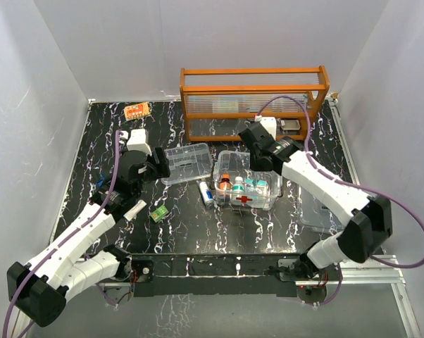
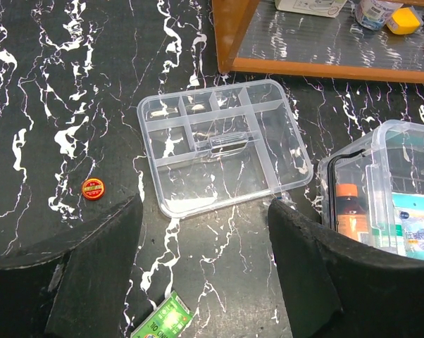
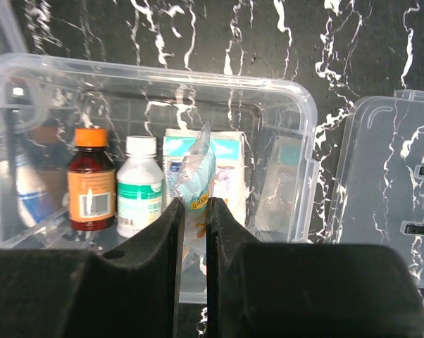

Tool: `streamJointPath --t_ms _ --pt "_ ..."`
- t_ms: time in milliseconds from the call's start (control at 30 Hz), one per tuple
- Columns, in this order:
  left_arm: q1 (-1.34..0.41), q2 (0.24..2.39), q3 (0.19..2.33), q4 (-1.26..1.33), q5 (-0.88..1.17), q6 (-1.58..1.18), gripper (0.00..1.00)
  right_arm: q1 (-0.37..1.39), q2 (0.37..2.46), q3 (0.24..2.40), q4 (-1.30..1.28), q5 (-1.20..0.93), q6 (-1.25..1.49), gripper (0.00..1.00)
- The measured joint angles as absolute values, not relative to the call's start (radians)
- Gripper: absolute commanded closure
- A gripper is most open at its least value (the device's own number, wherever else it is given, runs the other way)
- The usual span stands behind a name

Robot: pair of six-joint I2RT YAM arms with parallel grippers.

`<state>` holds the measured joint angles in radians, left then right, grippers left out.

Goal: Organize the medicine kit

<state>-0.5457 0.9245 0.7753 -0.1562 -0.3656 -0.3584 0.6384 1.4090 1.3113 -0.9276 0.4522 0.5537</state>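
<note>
The right gripper (image 3: 192,208) has its two black fingers pinched together on a small clear plastic packet (image 3: 196,172) with pale blue contents. It holds the packet upright over the open medicine kit box (image 3: 296,127). Inside the box, just left of the packet in the wrist view, stand a brown bottle (image 3: 91,179) with an orange cap and a white bottle (image 3: 139,186) with a green label. Blue and white packs sit to the right of them. The kit's clear lid (image 3: 395,204) lies flat on the table, close to the box on its right in that view.

The left gripper (image 2: 205,282) is spread wide with nothing between its fingers, hovering above the black marbled table (image 2: 57,105). Just ahead of it the kit's clear divided tray (image 2: 222,144) lies flat. A small red round cap (image 2: 93,189) sits on the table to the tray's left, and a green packet (image 2: 163,320) lies under the gripper.

From overhead, the box, with a red cross (image 1: 246,200) on its near side, stands at the table's centre, with the tray just to its left. A small white bottle with a blue end (image 1: 206,193) lies between them, towards the front. The orange wooden rack (image 1: 254,98) stands behind, at the table's back edge.
</note>
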Motion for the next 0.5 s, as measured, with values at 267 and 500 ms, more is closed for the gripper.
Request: streamJointPath --t_ms 267,500 --pt "-0.546 0.919 0.775 -0.158 -0.363 -0.354 0.28 0.638 1.625 1.393 -1.024 0.493 0.553 1.0" --pt "-0.546 0.904 0.775 -0.162 -0.364 -0.347 0.27 0.638 1.702 1.432 -1.1 0.511 0.556 1.0"
